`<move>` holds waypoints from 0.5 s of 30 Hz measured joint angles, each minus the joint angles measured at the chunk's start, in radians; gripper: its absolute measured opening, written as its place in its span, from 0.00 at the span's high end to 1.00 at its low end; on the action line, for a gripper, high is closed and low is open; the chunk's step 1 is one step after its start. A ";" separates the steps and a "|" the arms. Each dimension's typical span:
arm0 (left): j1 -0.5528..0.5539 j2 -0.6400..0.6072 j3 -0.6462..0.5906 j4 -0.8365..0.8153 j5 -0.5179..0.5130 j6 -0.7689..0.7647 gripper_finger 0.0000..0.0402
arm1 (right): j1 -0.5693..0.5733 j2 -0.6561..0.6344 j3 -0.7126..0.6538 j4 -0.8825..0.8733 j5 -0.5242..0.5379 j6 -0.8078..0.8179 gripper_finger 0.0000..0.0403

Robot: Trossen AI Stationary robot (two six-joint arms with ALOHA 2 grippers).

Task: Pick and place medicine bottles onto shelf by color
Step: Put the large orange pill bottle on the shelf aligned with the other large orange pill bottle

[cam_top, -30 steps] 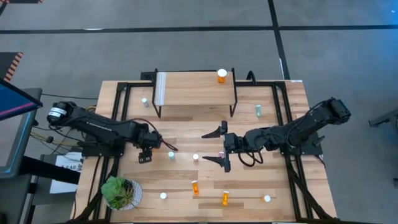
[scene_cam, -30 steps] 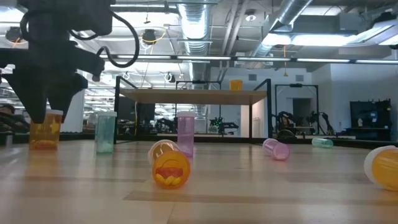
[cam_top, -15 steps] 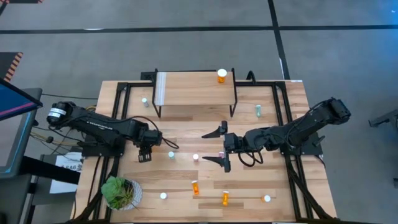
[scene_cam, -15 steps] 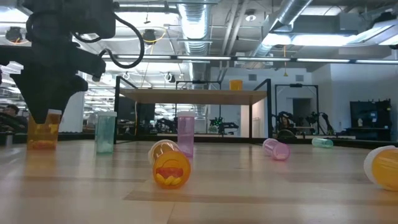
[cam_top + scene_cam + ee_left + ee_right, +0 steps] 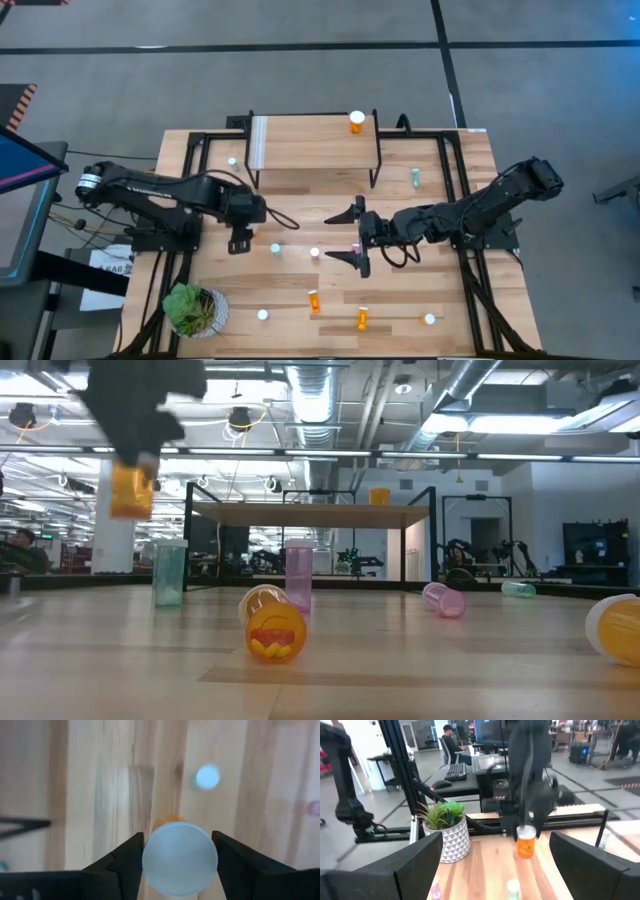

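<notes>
My left gripper [image 5: 240, 240] is over the table's left half, shut on an orange medicine bottle [image 5: 131, 490] with a white cap, which hangs well above the tabletop. The right wrist view also shows this orange bottle [image 5: 526, 844] under the left arm. My right gripper [image 5: 350, 234] hovers wide open and level over the table's middle, holding nothing. The shelf [image 5: 315, 142] stands at the far side with one orange bottle [image 5: 356, 122] upright on its plank. A pale green bottle [image 5: 170, 573] and a pink bottle [image 5: 298, 577] stand upright on the table. My left gripper pinches the orange bottle at its white cap [image 5: 150, 861] between its two fingers [image 5: 125, 862]. The fingers come from above, pointing steeply down. The bottle hangs upright below them, lifted clear of the table.
Orange bottles [image 5: 314, 300] [image 5: 362, 318] lie on their sides near the front edge, with white-capped ones [image 5: 263, 315] [image 5: 430, 319] beside them. A green bottle [image 5: 415, 178] lies right of the shelf, another [image 5: 232, 162] stands left of it. A potted plant [image 5: 195, 310] sits at the near left corner.
My left gripper has shut on the orange bottle that stood on the table's left part and has risen with it. The bottle is now lifted clear and stays upright. The gripper has also shifted a little toward the table's middle.
</notes>
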 joint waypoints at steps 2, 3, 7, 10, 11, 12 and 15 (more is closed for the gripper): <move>0.000 0.000 0.054 -0.013 0.000 0.018 0.54 | -0.006 0.000 0.000 0.001 0.000 0.010 0.03; 0.000 0.000 0.080 -0.017 0.000 0.025 0.54 | -0.009 0.000 0.000 0.003 0.000 0.010 0.03; 0.000 0.000 0.159 -0.022 -0.001 0.058 0.50 | -0.031 0.000 0.000 0.010 0.000 0.010 0.03; 0.000 0.000 0.204 -0.021 -0.003 0.085 0.50 | -0.058 0.000 0.000 0.014 0.000 0.051 0.03; 0.000 0.000 0.215 -0.019 -0.009 0.092 0.49 | -0.070 0.000 0.000 0.011 0.000 0.068 0.03; 0.000 0.000 0.226 -0.015 -0.020 0.098 0.49 | -0.081 0.000 0.000 0.005 0.000 0.084 0.03; 0.000 0.000 0.246 -0.002 -0.029 0.112 0.49 | -0.119 0.017 0.001 -0.004 0.000 0.122 0.03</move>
